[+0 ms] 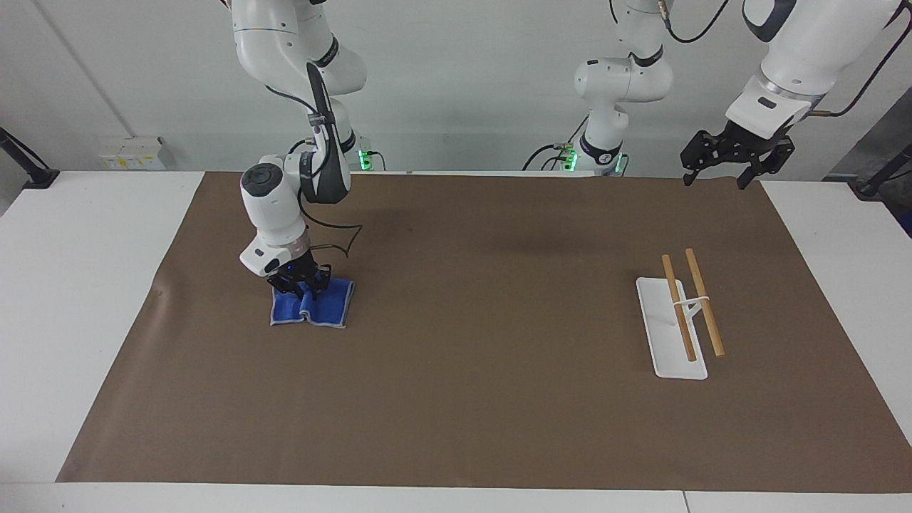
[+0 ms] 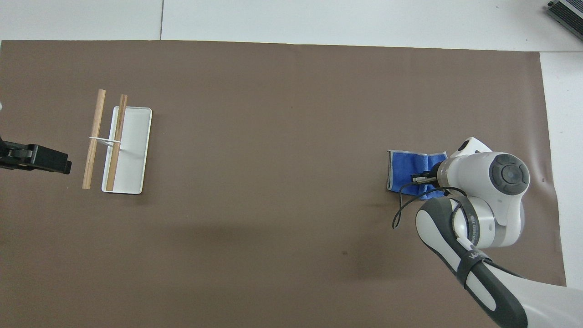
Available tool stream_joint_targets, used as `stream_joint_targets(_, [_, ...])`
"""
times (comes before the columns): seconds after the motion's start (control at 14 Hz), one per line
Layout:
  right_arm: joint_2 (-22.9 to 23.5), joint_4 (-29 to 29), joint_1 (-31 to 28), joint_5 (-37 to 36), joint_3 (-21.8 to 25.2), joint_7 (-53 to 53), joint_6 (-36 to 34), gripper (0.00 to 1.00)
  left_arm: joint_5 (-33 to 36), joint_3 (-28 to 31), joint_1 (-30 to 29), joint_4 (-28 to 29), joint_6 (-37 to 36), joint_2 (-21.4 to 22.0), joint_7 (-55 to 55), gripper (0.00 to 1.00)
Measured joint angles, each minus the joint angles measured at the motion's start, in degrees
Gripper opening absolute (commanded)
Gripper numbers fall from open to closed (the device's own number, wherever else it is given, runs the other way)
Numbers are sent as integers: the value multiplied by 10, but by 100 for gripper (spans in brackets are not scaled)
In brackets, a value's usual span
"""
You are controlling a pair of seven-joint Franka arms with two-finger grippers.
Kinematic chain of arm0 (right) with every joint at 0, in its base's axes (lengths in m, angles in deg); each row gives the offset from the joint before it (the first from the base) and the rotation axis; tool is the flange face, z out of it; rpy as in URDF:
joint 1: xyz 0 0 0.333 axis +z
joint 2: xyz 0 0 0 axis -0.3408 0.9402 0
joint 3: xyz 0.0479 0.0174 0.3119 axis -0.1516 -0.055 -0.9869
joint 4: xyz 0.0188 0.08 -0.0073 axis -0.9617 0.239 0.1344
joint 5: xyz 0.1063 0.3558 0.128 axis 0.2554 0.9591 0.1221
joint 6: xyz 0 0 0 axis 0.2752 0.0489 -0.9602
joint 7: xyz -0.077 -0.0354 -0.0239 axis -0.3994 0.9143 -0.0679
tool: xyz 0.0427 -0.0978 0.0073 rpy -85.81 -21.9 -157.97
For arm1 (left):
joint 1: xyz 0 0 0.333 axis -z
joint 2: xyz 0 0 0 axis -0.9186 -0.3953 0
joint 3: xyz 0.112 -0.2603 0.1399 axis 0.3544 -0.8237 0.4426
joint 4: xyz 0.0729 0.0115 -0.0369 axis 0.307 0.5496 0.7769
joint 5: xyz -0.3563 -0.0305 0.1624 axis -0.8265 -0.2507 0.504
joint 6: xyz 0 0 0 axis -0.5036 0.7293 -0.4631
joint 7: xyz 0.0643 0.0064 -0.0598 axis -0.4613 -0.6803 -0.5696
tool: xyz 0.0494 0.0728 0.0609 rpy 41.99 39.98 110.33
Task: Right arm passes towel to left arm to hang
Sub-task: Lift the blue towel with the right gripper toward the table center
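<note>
Two white arms work over one wide brown mat that covers most of the white table. Largest after the mat is the right arm, bent steeply down at its own end of the table, a black cable looping beside its wrist. A dark band on its forearm carries pale lettering in the overhead view, too small to make out. The left arm waits raised at the other end, its black left gripper hanging in the air over the middle of the mat's edge at that end, fingers spread apart and holding nothing.

Next in size is the white rack, a flat base with two wooden rods carried side by side on a thin white post, standing toward the left arm's end, well apart from the cloth.

Smaller is the towel, bright blue with pale grey edging, lying on the mat toward the right arm's end. It is bunched, with a fold pinched up along its middle.

Smallest is the right gripper, pressed down onto the towel's middle, its fingers drawn together around the pinched fold.
</note>
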Motion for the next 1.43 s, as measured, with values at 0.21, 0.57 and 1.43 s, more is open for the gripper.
stream_joint_targets(0.21, [0, -34, 0, 0, -8, 5, -65, 0, 0, 0, 0, 0, 0, 0, 0, 100])
stream_joint_targets(0.57, [0, -89, 2, 24, -53, 33, -95, 0, 0, 0, 0, 0, 0, 0, 0, 100])
stream_joint_targets(1.43, [-40, -219, 2, 393, -88, 79, -173, 0, 0, 0, 0, 0, 0, 0, 0, 100])
